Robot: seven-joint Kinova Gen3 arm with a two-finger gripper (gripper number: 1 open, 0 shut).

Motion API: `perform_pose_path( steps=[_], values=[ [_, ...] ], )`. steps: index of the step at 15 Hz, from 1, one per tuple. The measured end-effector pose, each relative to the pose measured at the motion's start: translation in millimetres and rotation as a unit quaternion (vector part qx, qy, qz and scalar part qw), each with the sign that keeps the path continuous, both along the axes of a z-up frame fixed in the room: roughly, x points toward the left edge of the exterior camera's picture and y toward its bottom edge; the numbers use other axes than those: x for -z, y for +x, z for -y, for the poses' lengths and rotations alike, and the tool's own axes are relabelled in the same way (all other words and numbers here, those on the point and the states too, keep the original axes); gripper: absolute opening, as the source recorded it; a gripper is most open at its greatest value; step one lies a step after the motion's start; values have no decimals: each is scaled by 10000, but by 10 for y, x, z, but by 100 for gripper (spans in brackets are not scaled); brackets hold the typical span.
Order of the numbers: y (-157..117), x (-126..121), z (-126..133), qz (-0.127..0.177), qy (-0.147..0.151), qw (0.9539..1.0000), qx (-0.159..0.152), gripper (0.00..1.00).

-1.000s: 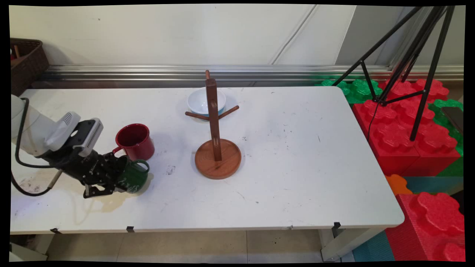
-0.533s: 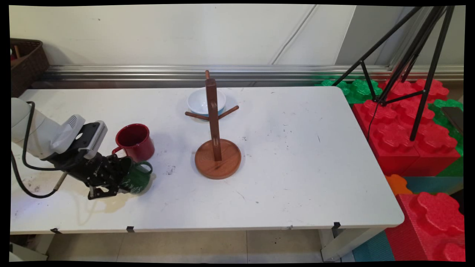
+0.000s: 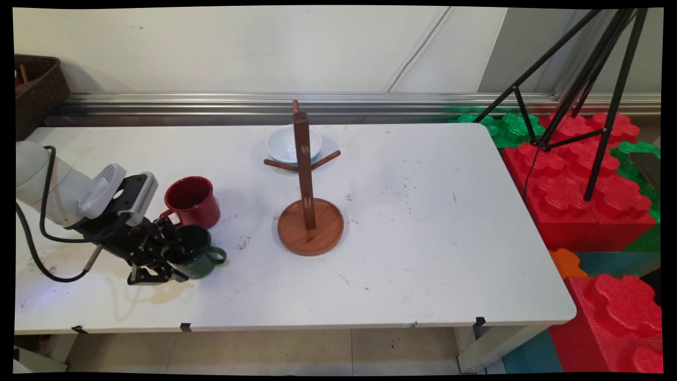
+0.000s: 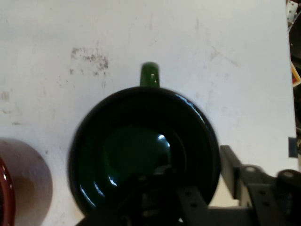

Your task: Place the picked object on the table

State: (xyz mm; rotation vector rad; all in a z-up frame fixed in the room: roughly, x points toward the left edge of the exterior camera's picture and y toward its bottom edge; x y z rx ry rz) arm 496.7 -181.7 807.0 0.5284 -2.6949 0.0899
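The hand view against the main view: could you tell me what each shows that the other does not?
Only the hand view shows the green mug's inside, down to its bottom. Only the main view shows the mug tree, the white bowl, the basket and the arm. Both show the green mug, the red mug beside it, the tool at its rim and the table.

No readable text, labels, brands or numbers in either view. Green mug [image 3: 194,257] shows no legible lettering from this angle; red mug [image 3: 191,201], wooden stand [image 3: 310,225] and bowl [image 3: 288,144] are unmarked.
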Motion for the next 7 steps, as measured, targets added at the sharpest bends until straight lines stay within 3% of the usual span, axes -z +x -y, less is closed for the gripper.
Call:
perform_pose_path(
  steps=[7],
  values=[
    [-45, -33, 18, -116, -8, 9999, -23, 100]
  ],
)
